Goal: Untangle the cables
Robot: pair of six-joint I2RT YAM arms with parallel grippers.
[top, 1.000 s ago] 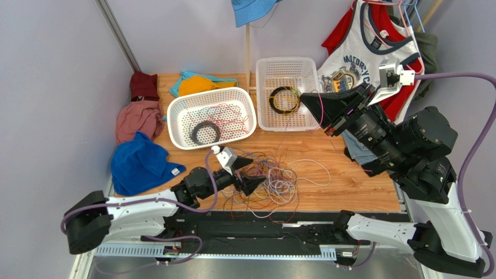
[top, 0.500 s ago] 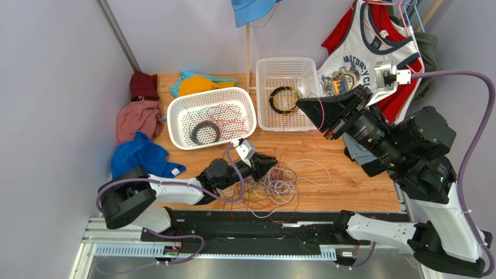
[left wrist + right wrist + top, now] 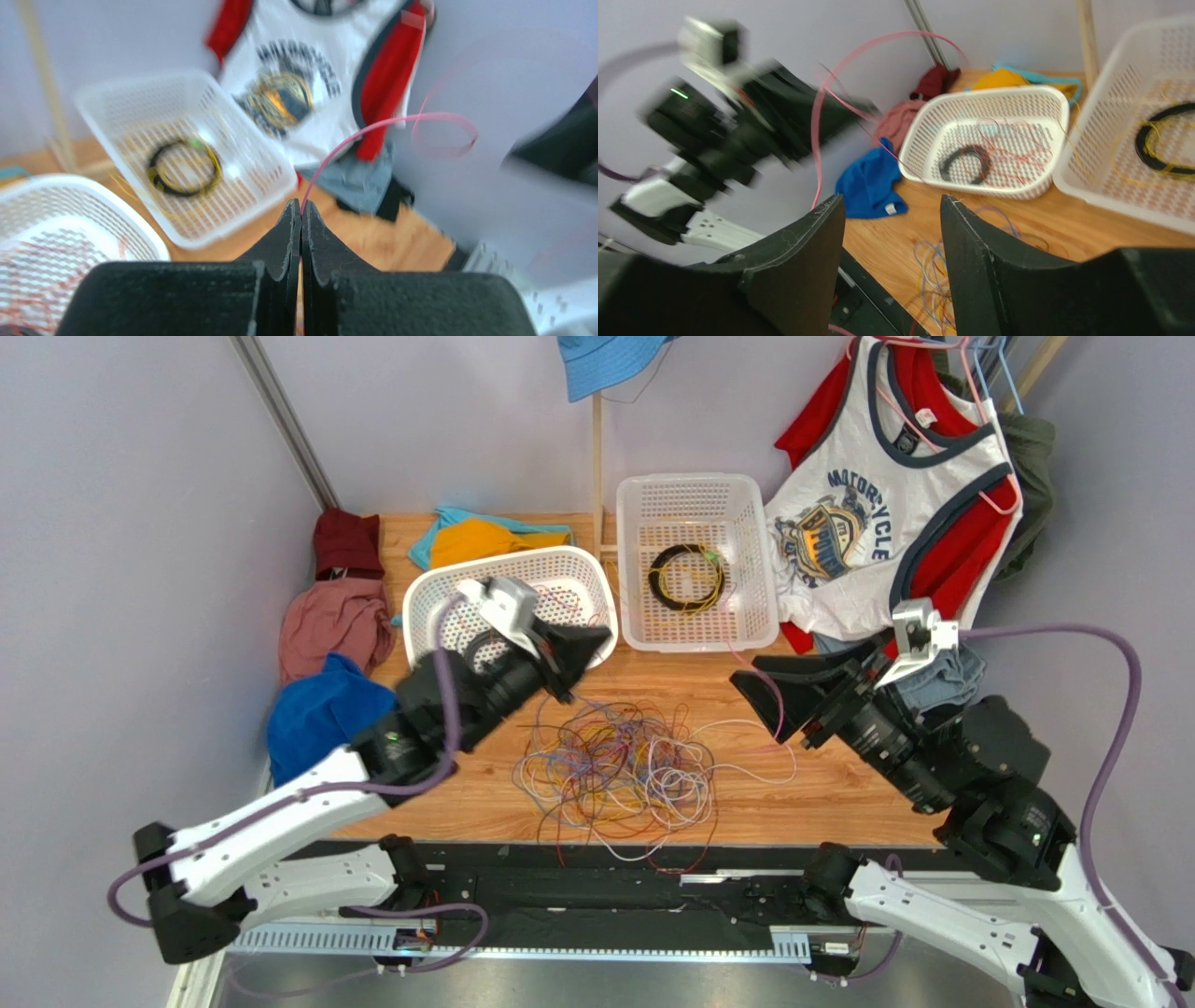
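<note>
The cables lie as a loose many-coloured tangle on the wooden table, between the two arms. My left gripper is raised above the table, over the near corner of the left basket. In the left wrist view it is shut on one thin pink cable, which arcs up and to the right from the fingertips. My right gripper hangs to the right of the tangle and is open, with nothing between its fingers. The pink cable loops past the outside of its left finger.
A white basket holds a black coil and red wires. A second white basket holds a black-and-yellow coil. Blue, pink and maroon cloths lie at the left. A tank top hangs at the back right.
My left gripper shut on a pink cable in the air above the tangle and rose towards the left basket. My right gripper came down from high up, opened and let the cable go.
</note>
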